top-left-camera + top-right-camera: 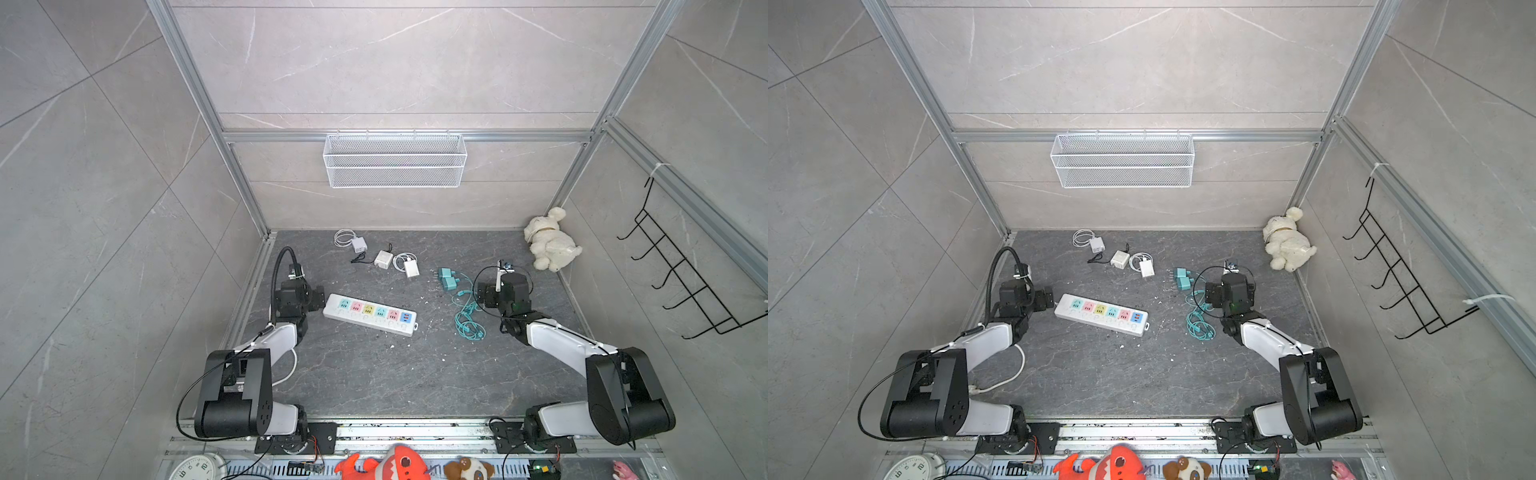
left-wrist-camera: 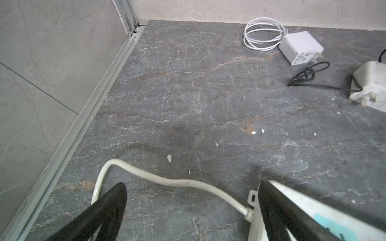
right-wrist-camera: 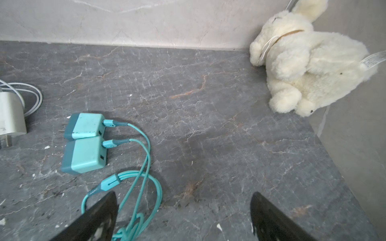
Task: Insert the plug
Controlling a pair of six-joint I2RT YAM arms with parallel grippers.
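Pincer state: left pincer [image 2: 191, 186] and right pincer [image 3: 184, 195] both stand wide and empty. Two teal plugs [image 3: 84, 155] lie touching side by side on the bench [image 1: 374, 374], just ahead of the right pincer. The power strip [image 1: 370, 313] lies loose between the arms, its cord end at the left pincer. Probable faults: grasping one plug drags its neighbour through the tangled teal cables [image 3: 111, 182]; the unsecured strip slides under insertion force; prongs miss the slots.
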